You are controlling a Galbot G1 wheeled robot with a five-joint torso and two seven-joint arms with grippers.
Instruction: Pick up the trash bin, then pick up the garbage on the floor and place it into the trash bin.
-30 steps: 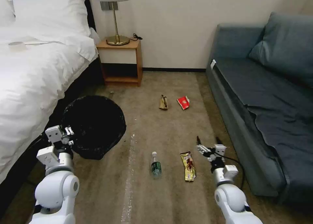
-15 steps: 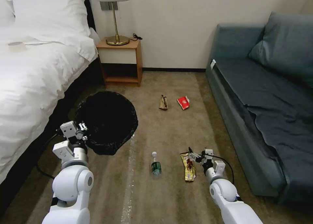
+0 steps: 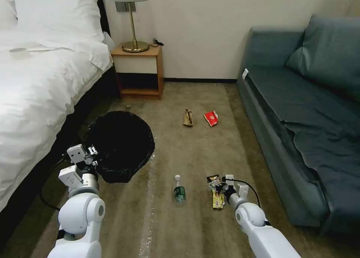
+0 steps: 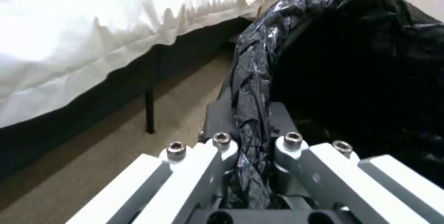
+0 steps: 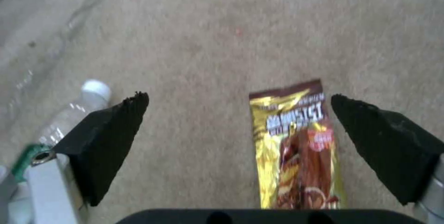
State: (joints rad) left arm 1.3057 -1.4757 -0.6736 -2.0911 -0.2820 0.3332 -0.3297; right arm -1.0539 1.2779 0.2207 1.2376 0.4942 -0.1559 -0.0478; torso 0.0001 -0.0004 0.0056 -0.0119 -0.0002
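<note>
The trash bin (image 3: 120, 145), lined with a crinkled black bag, hangs tilted beside the bed. My left gripper (image 3: 91, 154) is shut on its near rim. In the left wrist view both fingers (image 4: 217, 114) clamp the folded bag edge of the trash bin (image 4: 351, 71). My right gripper (image 3: 217, 183) stands open low over the yellow-brown snack wrapper (image 3: 217, 193). In the right wrist view the wrapper (image 5: 296, 147) lies between the black pads (image 5: 109, 137), nearer the one farther from the bottle. A clear bottle (image 3: 179, 190) (image 5: 69, 116) lies on the carpet beside it. Brown paper (image 3: 188, 117) and a red-and-white packet (image 3: 211, 118) lie farther off.
A bed (image 3: 33, 85) with white sheets runs along the left, and a blue sofa (image 3: 300, 115) along the right. A wooden nightstand (image 3: 140, 70) with a brass lamp stands at the back wall. Carpet lies open between the litter items.
My right gripper has dropped and moved left, down over the wrapper. My left arm carried the bin right, then eased it slightly back and lower.
</note>
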